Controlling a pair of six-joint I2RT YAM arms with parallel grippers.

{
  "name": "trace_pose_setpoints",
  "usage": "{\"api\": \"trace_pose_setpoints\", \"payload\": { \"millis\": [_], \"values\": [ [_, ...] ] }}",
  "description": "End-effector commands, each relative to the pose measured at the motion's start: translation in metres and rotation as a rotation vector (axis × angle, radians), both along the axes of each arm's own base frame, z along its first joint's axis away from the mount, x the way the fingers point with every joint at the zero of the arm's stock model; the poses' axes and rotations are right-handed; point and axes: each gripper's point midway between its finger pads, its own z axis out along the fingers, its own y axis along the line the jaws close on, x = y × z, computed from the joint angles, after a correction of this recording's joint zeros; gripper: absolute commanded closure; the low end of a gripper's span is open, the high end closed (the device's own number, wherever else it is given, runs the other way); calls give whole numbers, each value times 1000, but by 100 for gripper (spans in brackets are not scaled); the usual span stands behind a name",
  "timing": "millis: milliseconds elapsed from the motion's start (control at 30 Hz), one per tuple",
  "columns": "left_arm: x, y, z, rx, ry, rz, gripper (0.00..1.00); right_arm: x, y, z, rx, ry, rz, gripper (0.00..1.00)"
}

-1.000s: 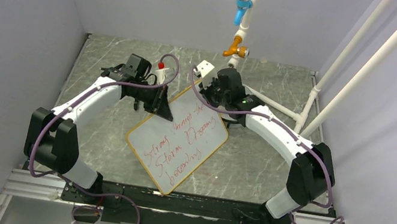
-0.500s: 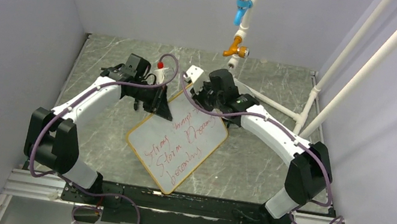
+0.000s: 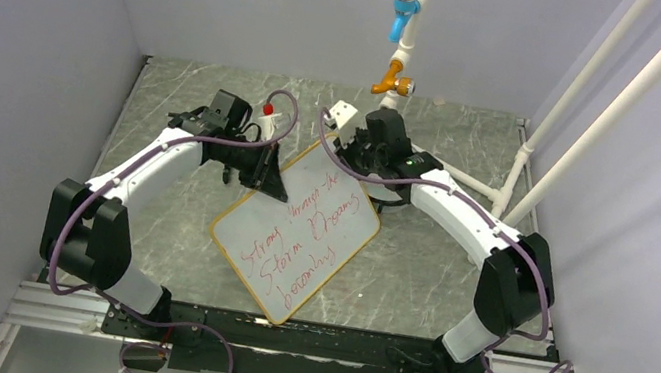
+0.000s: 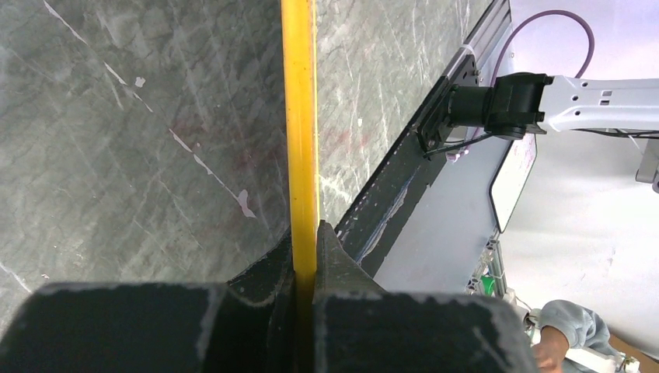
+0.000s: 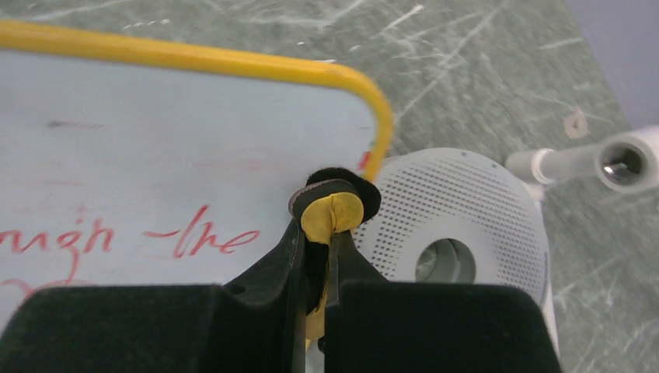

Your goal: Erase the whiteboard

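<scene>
While left claw (image 4: 305,237) pinches whiteboard (image 3: 298,232) rim, right claw (image 5: 315,233) grips eraser (image 5: 332,216).

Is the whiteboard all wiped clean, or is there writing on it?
Not clean. Red handwriting lines cover the whiteboard from above, and the right wrist view shows red words too.

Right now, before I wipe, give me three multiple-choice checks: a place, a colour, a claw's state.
1. Where on the board is the right claw's eraser? A near edge; B corner beside the disc; C centre.
2. Writing colour? A blue; B red; C black.
3. Left claw? A open; B shut on a marker; C shut on the board's frame.
Key: 1 B, the right wrist view shows it at the corner; 2 B, red lines; 3 C, jaws pinch the frame.
</scene>
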Motion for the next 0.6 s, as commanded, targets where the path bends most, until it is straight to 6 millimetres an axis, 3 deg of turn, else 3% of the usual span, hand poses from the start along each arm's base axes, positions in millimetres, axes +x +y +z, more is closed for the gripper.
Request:
{"api": "trace_pose_setpoints", "payload": {
  "millis": [0,167,367,467,567],
  "values": [
    [-11,-15,34,-135,-97,-118,100,-54,37,-2,32,79,274,100],
    [-10,-15,34,-137,-96,-115,100,-67,50,12,58,98,328,100],
    [-7,-13,35,-146,-92,-103,100,-148,64,0,-51,106,661,100],
    [-6,-13,36,-154,-90,-102,100,-173,68,-15,-110,101,745,100],
    [-5,-14,37,-163,-84,-106,100,-183,81,-19,-139,53,748,100]
  ]
}}
